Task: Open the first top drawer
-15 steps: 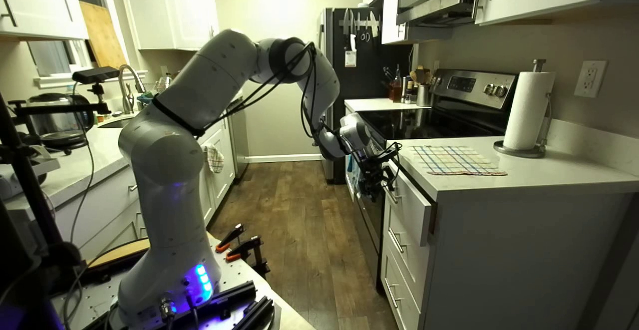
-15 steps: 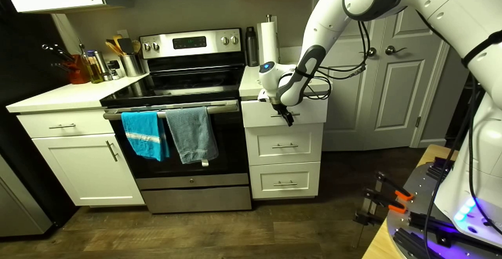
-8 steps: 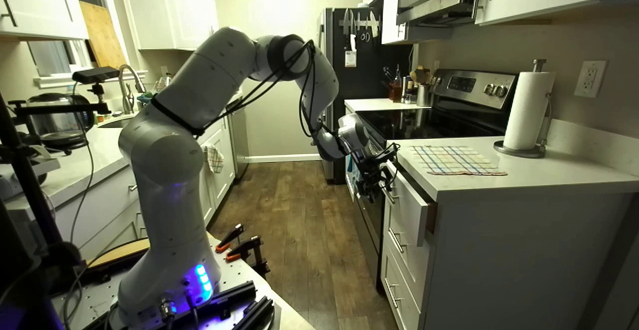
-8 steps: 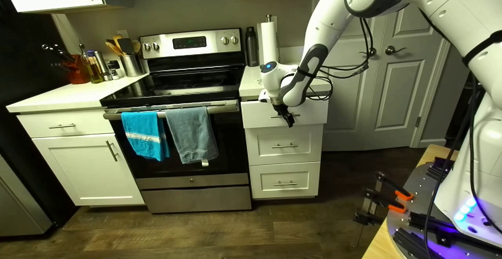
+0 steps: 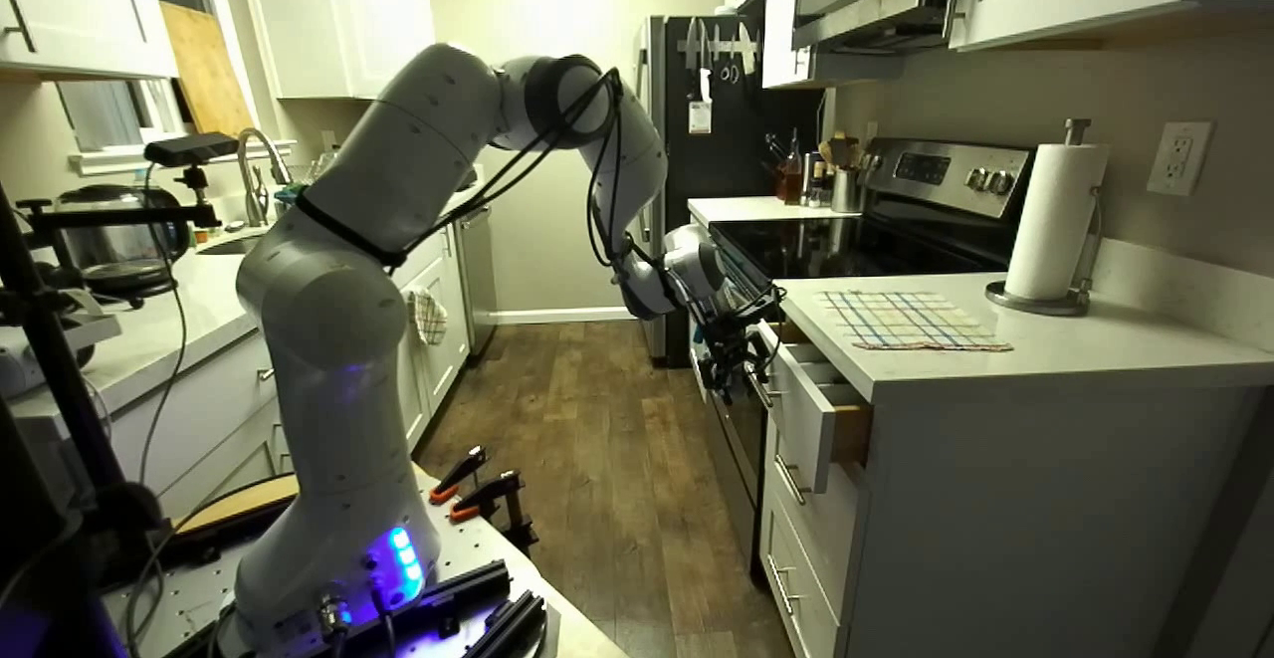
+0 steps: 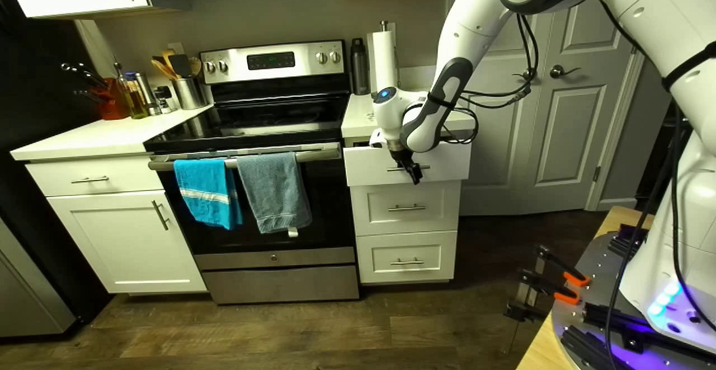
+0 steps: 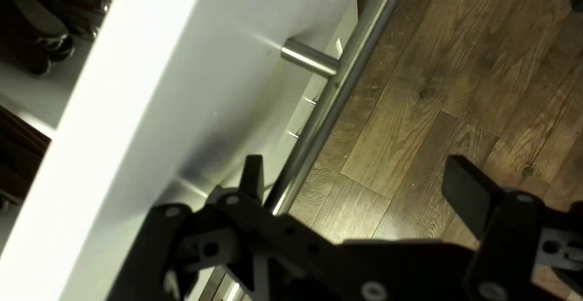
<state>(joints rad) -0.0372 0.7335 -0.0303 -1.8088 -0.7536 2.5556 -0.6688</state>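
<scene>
The first top drawer stands partly open in both exterior views, its white front panel pulled out from the cabinet. Its box side shows. In the wrist view its front panel crosses the left, with utensils in the tray behind it. The steel bar handle runs between my fingers. My gripper is open, with one finger between the handle and the panel, and the other finger out over the floor. Whether the inner finger touches the handle is hard to tell.
Two lower white drawers are shut below. The oven with towels on its bar stands beside the drawer cabinet. The countertop overhangs the drawer and bears a checked cloth and a paper towel roll.
The top drawer has slid further out of the cabinet, and its inside now shows. My gripper and arm have moved away from the cabinet together with the handle.
</scene>
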